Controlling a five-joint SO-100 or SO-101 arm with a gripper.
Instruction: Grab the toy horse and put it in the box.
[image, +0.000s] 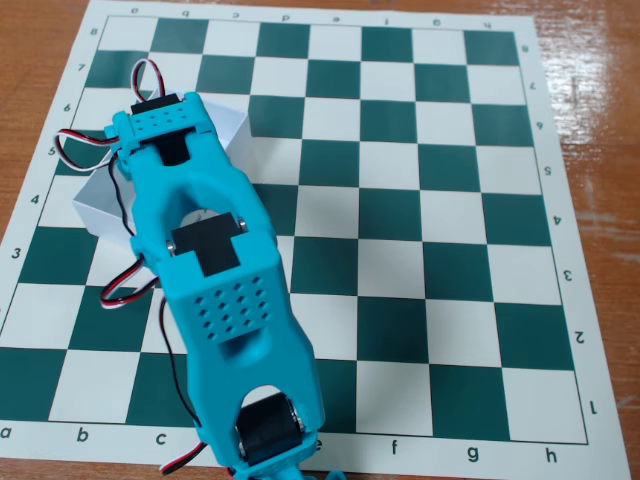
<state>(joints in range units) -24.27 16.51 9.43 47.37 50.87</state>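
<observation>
Fixed view, looking down on a green-and-white chessboard (420, 230) spread over a wooden table (590, 100). Turquoise arm (215, 290) reaching from the bottom edge up and left across the board, with black servos set into it and red, white and black wires (85, 150) looping out on its left side. Wrist end over the box (232, 128), which sits near the board's upper-left part, around rows 4 to 6 by the printed numbers. Only parts of the box showing: a white corner to the right of the arm's end, and a pale grey-white wall (100, 215) to its left. Gripper hidden beneath the arm's own body, so fingers out of sight: spread or pressed together, cannot tell. Horse nowhere to be seen on the open squares; whether under the arm, in the box or between the fingers, cannot tell.
</observation>
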